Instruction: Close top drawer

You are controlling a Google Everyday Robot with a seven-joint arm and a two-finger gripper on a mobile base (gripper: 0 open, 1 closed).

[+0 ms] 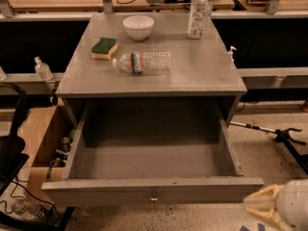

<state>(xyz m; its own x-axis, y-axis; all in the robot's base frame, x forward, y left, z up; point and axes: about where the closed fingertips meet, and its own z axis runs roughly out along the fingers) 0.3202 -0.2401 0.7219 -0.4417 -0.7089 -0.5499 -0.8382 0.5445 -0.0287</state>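
Note:
The top drawer (154, 190) of the grey cabinet (154, 78) is pulled far out toward me. Its inside is bare, and its long flat front panel carries one small round metal knob (153, 197) at the middle. My gripper (263, 209), cream-coloured on a white round wrist, is at the bottom right corner of the camera view. It sits just right of the front panel's right end, at about the panel's height, pointing left. It touches nothing that I can see.
On the cabinet top are a white bowl (138, 26), a green and yellow sponge (104, 47), a lying water bottle (142, 61) and an upright bottle (197, 11). A cardboard box (38, 138) and black frame (9, 143) stand left. A black stand (284, 138) lies on the floor right.

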